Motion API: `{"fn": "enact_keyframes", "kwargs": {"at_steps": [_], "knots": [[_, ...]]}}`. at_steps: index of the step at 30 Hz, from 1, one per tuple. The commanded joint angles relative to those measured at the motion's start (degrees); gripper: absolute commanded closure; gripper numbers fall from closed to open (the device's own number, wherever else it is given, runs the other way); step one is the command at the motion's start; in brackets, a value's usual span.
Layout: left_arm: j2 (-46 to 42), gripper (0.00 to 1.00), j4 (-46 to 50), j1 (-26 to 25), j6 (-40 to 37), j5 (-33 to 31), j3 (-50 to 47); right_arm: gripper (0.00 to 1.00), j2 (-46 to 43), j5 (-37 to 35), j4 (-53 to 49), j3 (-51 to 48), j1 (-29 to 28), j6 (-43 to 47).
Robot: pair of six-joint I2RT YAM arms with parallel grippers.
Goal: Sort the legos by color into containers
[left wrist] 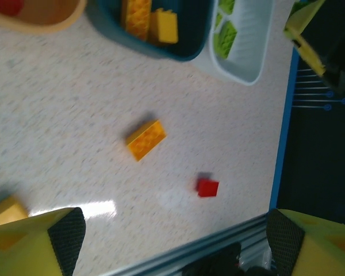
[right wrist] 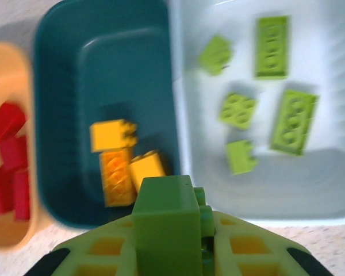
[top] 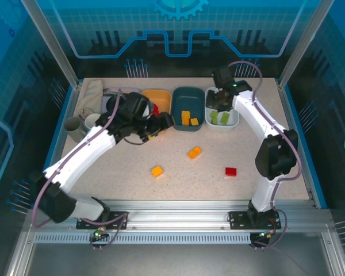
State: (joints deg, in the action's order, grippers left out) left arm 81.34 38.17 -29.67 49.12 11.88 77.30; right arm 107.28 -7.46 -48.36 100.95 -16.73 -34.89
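Right gripper [right wrist: 168, 244] is clamping a light green brick [right wrist: 164, 215], hanging over the near rims where the teal tub [right wrist: 115, 69] is meeting the white tub [right wrist: 328, 184]. Left gripper [left wrist: 175, 233] is sitting wide open with nothing in it, just in front of the orange tub [top: 161, 94]. Two orange-yellow bricks [top: 194, 152] [top: 156, 171] and a red brick [top: 230, 171] are lying loose on the table [top: 121, 167].

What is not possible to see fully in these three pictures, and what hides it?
Top view: the left arm covers part of the orange tub, so its red bricks cannot be counted.
Left wrist view: a yellow brick is cut by the left edge and a finger of the left pincer.
Right wrist view: the left edge cuts the orange tub.
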Motion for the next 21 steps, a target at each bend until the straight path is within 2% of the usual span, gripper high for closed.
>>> {"fn": "enact_keyframes", "kwargs": {"at_steps": [1,8,14,21], "knots": [[6.4,0.14,-4.4,-0.8,-0.8,1.0,6.1,0.76,6.2,2.2,-2.3,4.1,4.4,-1.2],[17.2,0.14,-4.1,-2.0,-1.6,1.4,16.0,0.75,20.3,-1.8,-7.2,19.1,7.6,-4.9],[20.4,0.15,-4.2,-2.5,-1.1,1.5,18.0,0.75,29.1,-6.2,-12.4,29.3,8.9,-10.8],[20.4,0.15,-3.9,-2.8,-1.0,1.7,17.0,0.74,34.6,-3.9,-10.0,34.2,9.2,-12.0]]}}
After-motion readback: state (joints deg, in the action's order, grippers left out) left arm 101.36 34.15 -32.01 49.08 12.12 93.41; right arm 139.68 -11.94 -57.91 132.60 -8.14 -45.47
